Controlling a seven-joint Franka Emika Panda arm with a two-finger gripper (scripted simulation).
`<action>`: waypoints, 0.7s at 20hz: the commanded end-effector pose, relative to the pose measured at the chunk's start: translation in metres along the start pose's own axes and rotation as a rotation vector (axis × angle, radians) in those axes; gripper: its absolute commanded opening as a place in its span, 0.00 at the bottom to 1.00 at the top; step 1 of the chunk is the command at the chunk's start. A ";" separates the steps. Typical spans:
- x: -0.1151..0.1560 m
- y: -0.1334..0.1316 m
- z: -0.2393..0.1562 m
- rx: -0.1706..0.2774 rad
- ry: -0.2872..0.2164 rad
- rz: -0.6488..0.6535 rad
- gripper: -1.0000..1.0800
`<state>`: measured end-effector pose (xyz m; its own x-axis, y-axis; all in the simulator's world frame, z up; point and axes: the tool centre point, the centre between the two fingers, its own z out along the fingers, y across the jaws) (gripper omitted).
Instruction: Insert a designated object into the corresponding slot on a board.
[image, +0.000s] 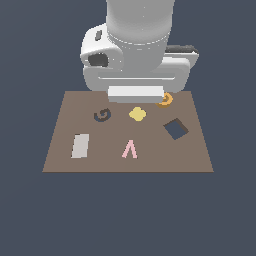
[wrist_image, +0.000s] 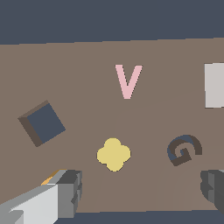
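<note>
Hand (wrist_image: 135, 192) released, fingers (wrist_image: 65, 192) spread wide; orange spiral piece (image: 165, 100) flat on board (image: 65, 150), orientation unclear

Orange spiral piece (image: 165, 100) half hidden behind hand (image: 136, 93); fingertips unseen.

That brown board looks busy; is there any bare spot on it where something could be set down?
Yes. The board is bare along its near edge, below the grey slab, the pink shape and the blue square. Its far strip is crowded: spiral recess, yellow blob, orange curl and the claw overhead.
</note>
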<state>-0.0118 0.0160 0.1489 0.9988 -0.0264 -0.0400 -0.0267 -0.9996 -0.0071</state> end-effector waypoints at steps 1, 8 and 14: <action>-0.004 -0.002 0.003 0.000 0.001 0.025 0.96; -0.019 -0.009 0.014 0.002 0.005 0.140 0.96; -0.036 -0.021 0.029 0.004 0.011 0.281 0.96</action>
<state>-0.0433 0.0344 0.1256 0.9634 -0.2663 -0.0313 -0.2665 -0.9638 -0.0018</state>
